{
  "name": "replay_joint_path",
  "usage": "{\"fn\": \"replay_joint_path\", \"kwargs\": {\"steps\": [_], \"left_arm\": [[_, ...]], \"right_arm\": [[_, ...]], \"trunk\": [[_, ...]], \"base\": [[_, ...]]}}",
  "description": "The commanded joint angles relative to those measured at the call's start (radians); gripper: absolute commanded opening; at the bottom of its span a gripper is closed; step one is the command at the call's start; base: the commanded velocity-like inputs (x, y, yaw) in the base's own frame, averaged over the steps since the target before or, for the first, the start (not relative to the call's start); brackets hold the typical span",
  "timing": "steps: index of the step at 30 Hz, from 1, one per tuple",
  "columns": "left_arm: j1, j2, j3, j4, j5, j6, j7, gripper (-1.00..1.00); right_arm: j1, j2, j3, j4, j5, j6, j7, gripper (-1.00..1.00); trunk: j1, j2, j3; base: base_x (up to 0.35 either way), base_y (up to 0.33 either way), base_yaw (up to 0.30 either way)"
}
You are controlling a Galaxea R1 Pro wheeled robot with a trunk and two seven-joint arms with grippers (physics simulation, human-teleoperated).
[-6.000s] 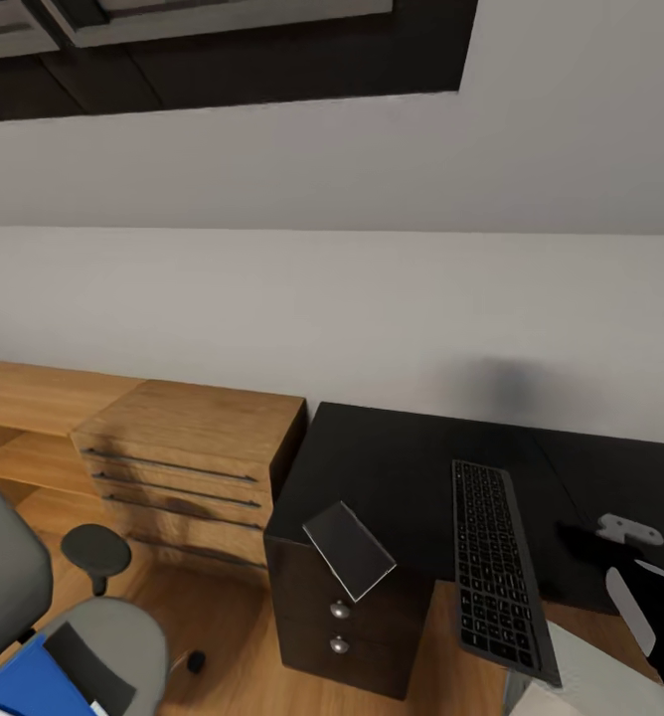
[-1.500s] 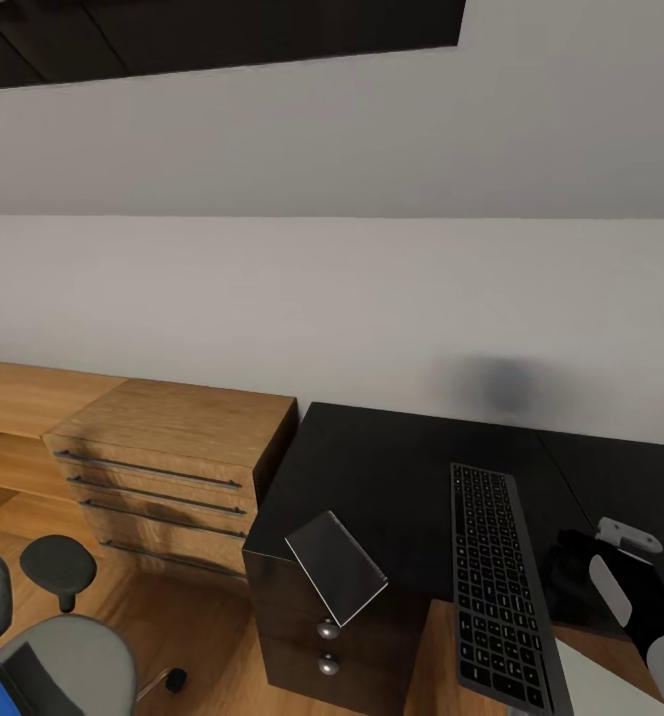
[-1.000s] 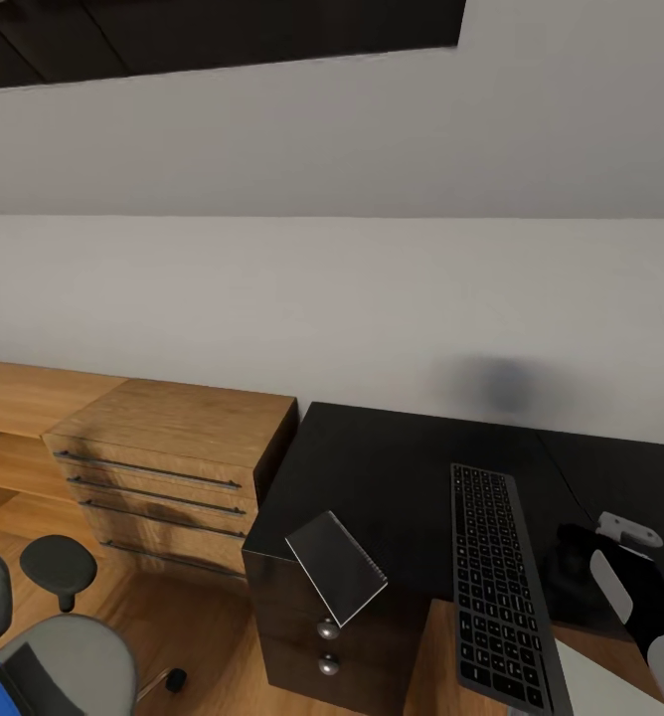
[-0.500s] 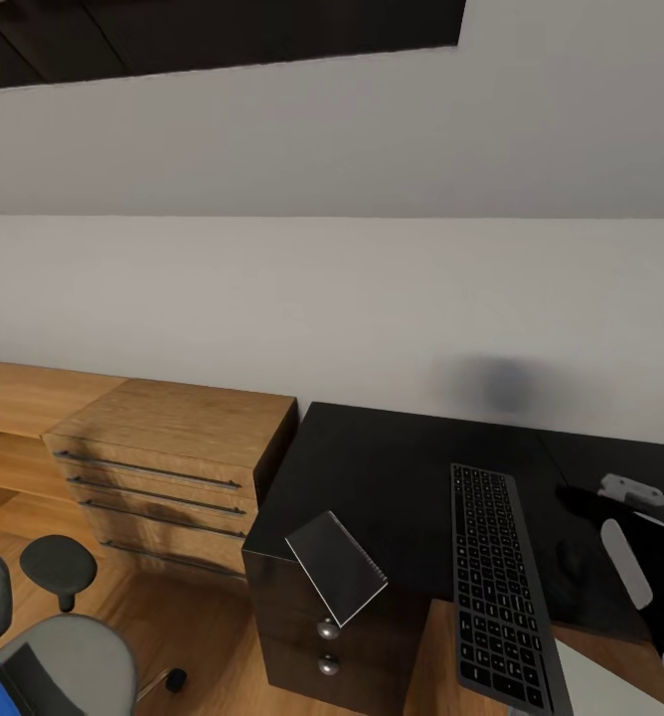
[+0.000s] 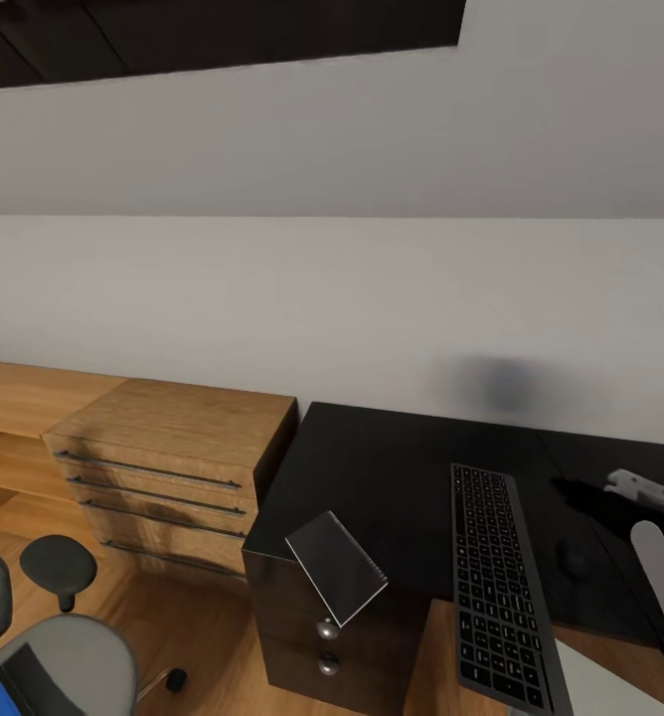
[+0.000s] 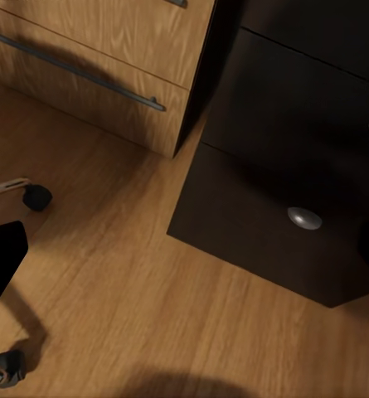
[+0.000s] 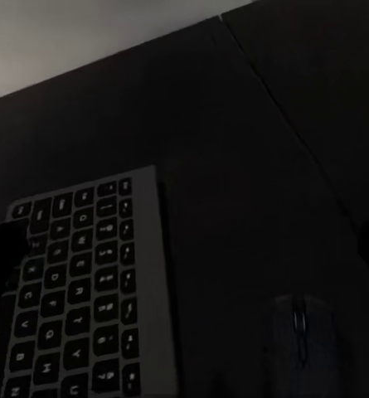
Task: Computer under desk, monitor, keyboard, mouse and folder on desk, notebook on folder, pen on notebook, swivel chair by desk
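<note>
A: Hovering over the tabletop's (image 5: 392,467) right side, right gripper (image 5: 638,489); jaws' state, can't tell.

B: Mouse (image 5: 572,559) sits beside the keyboard (image 5: 496,577), apart from it. Retreat upward, I'd say, avoiding nudges.

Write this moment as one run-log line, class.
mouse on desk beside keyboard | right gripper above mouse, jaw state unclear | notebook overhanging desk corner

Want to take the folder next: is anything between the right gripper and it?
Yes. The keyboard lies lengthwise on the desk between the right gripper, at the desk's right side, and the folder, which lies on the swivel chair. The mouse sits just beside the gripper.
</note>
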Motion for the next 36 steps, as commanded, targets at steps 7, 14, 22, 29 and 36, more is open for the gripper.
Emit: {"fn": "replay_joint_path", "kwargs": {"steps": [7, 14, 22, 29, 36], "left_arm": [[0.000, 0.013, -0.001, 0.000, 0.009, -0.002, -0.002, 1.00], [0.000, 0.017, -0.002, 0.000, 0.009, -0.002, -0.002, 1.00], [0.000, 0.018, -0.002, 0.000, 0.009, 0.000, -0.002, 1.00], [0.000, 0.018, -0.002, 0.000, 0.009, 0.000, -0.002, 1.00], [0.000, 0.018, -0.002, 0.000, 0.009, 0.000, -0.002, 1.00]], "right_arm": [[0.001, 0.003, 0.000, -0.010, -0.044, 0.020, -0.009, 1.00], [0.001, 0.032, 0.000, -0.012, -0.044, 0.021, -0.011, 1.00], [0.001, 0.035, 0.000, -0.007, -0.041, 0.013, -0.012, 1.00], [0.001, 0.048, 0.000, -0.006, -0.039, 0.009, -0.013, 1.00], [0.001, 0.066, 0.000, -0.007, -0.029, 0.000, -0.013, 1.00]], "trunk": [[0.000, -0.001, -0.001], [0.000, -0.001, -0.001], [0.000, -0.001, -0.001], [0.000, -0.001, -0.001], [0.000, -0.001, -0.001]], "base": [[-0.046, 0.000, 0.000], [-0.310, 0.000, 0.000], [-0.336, 0.000, 0.000], [-0.337, 0.000, 0.000], [-0.337, 0.000, 0.000]]}}
